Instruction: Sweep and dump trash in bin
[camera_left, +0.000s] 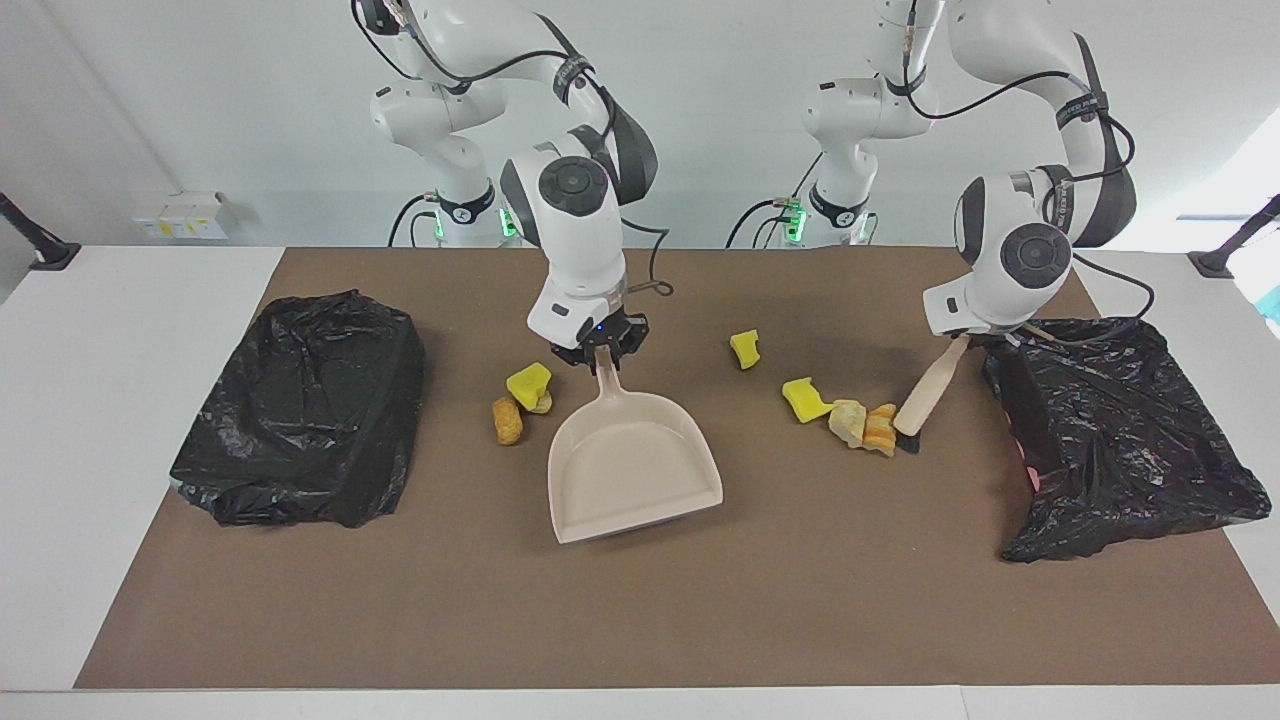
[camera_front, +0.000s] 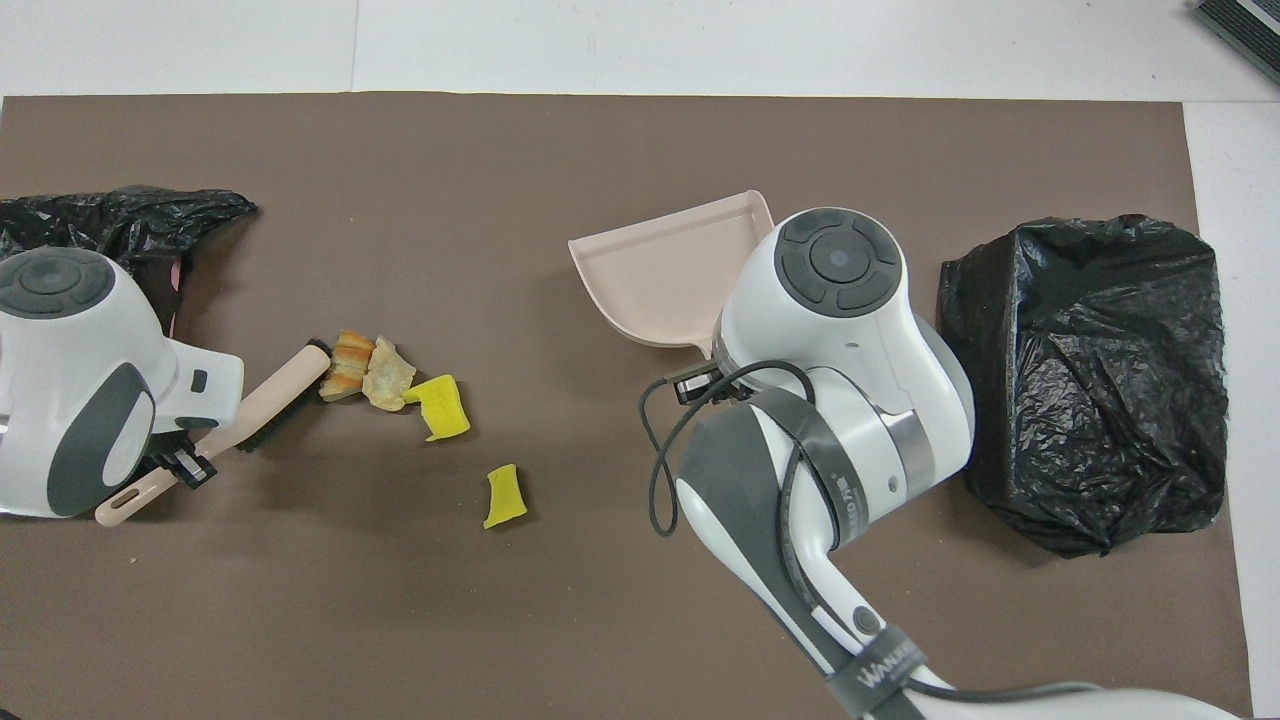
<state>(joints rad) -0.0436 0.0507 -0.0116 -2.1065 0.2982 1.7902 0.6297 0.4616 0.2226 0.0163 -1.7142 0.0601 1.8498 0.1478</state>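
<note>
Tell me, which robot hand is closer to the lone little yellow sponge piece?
The right. The right end effector grips the dustpan handle, a short way from the sponge piece. The left end effector, holding the brush, is farther off by the black bag.
</note>
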